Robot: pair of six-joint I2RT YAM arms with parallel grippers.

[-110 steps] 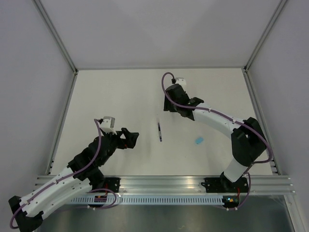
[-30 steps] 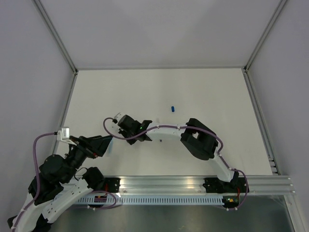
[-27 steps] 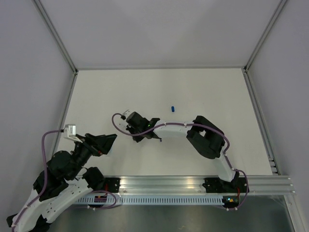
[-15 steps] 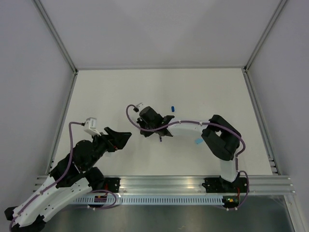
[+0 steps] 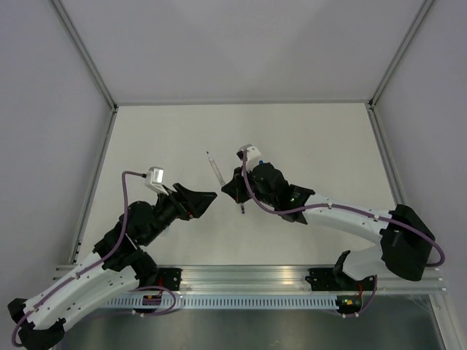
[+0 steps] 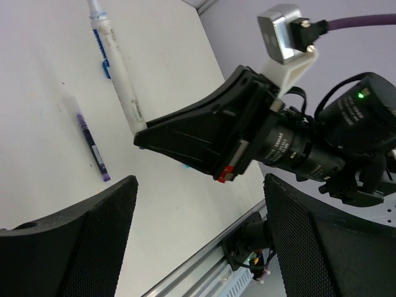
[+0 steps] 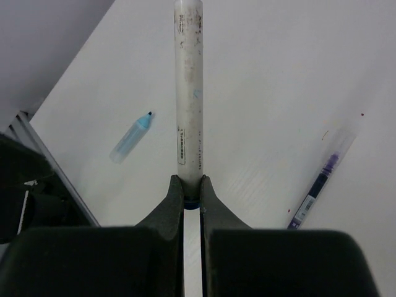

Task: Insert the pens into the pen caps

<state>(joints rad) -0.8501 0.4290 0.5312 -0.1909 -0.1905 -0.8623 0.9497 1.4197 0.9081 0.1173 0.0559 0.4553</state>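
1. Top: left arm is bent and reaches in from near-left, left pincer spread and empty. Right arm stretches across the bench, right pincer pinching the white pen.
2. Left wrist: 2 pens, the white one held, the dark pen flat on the bench.
3. Right wrist: white pen clamped; dark pen to the right, 1 light blue cap to the left, both lying on the bench.

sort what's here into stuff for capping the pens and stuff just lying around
For the job: white pen, held by the right gripper; dark pen; light blue cap.
Not part of it: purple cable, aluminium rail, both rig parts.
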